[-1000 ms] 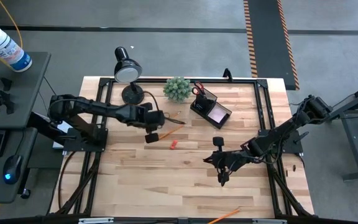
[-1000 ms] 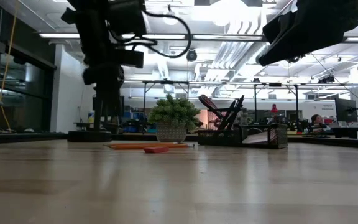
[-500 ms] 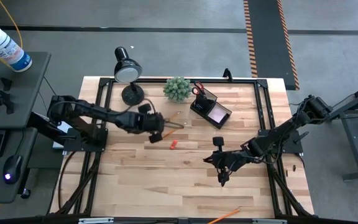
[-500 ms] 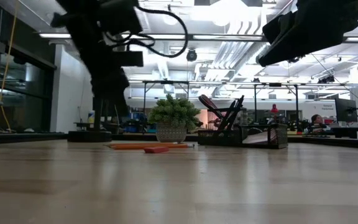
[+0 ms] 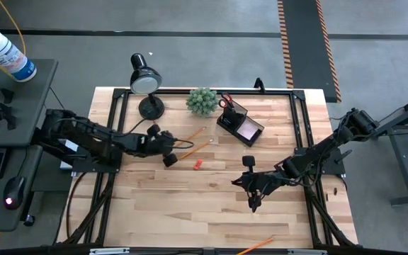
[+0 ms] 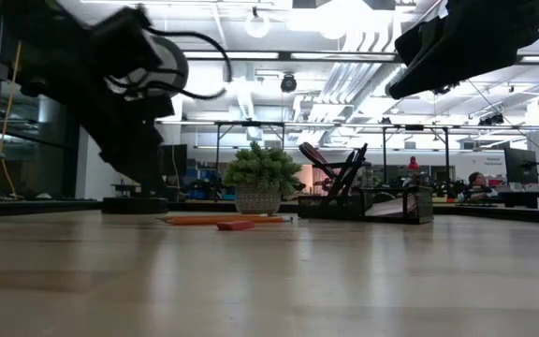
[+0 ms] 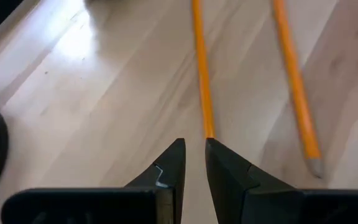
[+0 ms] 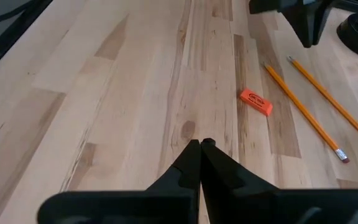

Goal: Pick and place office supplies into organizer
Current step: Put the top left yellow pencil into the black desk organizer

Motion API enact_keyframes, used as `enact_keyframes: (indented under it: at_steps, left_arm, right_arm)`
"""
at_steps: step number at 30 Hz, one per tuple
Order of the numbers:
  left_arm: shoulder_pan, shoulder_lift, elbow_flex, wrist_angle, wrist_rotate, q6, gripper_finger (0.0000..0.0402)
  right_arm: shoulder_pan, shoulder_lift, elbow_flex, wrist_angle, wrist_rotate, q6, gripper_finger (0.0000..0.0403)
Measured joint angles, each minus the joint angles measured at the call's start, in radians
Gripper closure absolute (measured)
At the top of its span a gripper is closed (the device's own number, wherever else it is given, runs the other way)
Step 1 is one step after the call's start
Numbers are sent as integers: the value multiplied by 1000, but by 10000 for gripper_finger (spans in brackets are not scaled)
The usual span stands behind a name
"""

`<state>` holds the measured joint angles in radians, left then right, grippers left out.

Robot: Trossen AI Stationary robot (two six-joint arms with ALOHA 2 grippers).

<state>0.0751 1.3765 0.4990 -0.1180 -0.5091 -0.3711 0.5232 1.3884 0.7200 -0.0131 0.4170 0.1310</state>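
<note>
1. Pencils: two thin orange pencils (image 5: 193,134) (image 5: 198,146) lie side by side on the wooden table (image 5: 190,205), left of centre, near the green plant ball (image 5: 202,100).
2. Left gripper (image 5: 168,157) sits low at the pencils' near ends; its fingers (image 7: 166,168) stand slightly parted with nothing between them, the tips just short of one pencil's end.
3. Black desk lamp (image 5: 146,81) stands at the back left corner, behind the left arm.
4. Small orange eraser (image 5: 197,163) lies just in front of the pencils.
5. Organizer (image 5: 241,122) stands back of centre, beside the plant; red-handled scissors (image 5: 224,101) are in its cup and a pink sticky-note pad (image 5: 248,129) in its tray.
6. Right gripper (image 5: 253,205) hovers right of centre, fingers pressed together, empty.
7. Another pencil (image 5: 255,246) lies at the front edge.
8. Grey floor surrounds the table; a lit workshop shows behind.
</note>
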Motion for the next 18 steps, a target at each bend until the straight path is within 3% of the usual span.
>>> enact_keyframes:
  at_steps: [5,10,18]
  left_arm:
    - [-48,-101,-146,232,-6,4,350]
    - [-115,-116,-261,406,-76,-2,351]
    - [-163,-114,-313,432,-156,-65,351]
  right_arm:
    - [0,0,0,0,0,-1,402]
    - [0,0,0,2,-1,-4,402]
    - [0,0,0,7,3,-8,402]
